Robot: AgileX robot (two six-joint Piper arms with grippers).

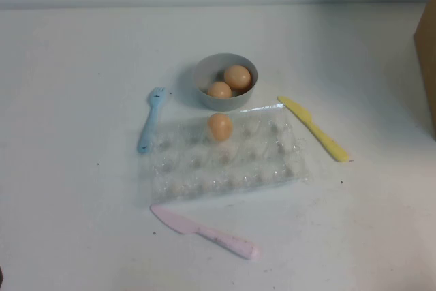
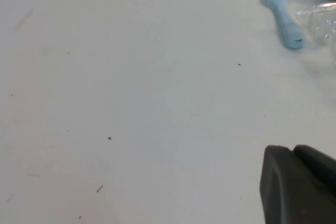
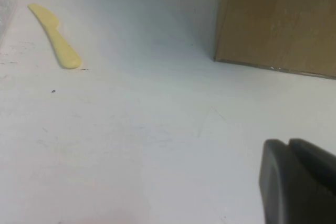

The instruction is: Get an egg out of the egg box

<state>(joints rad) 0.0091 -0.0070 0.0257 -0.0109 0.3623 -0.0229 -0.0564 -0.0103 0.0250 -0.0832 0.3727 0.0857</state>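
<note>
The clear plastic egg box [image 1: 204, 168] lies flat in the middle of the table. One tan-orange egg [image 1: 219, 127] sits in a cup of its far row. Two more eggs [image 1: 237, 76] lie in the grey bowl [image 1: 204, 73] just behind the box. Only a bit of my left gripper shows in the high view, at the bottom-left corner. My left gripper [image 2: 293, 149] is shut and empty over bare table, well to the left of the box, whose corner [image 2: 320, 22] shows in the left wrist view. My right gripper [image 3: 289, 142] is shut and empty over bare table to the right.
A blue fork [image 1: 151, 119] lies left of the box and also shows in the left wrist view [image 2: 283, 20]. A yellow knife [image 1: 313, 128] lies to its right, also in the right wrist view [image 3: 55, 38]. A pink knife [image 1: 204, 232] lies in front. A cardboard box [image 3: 278, 19] stands far right.
</note>
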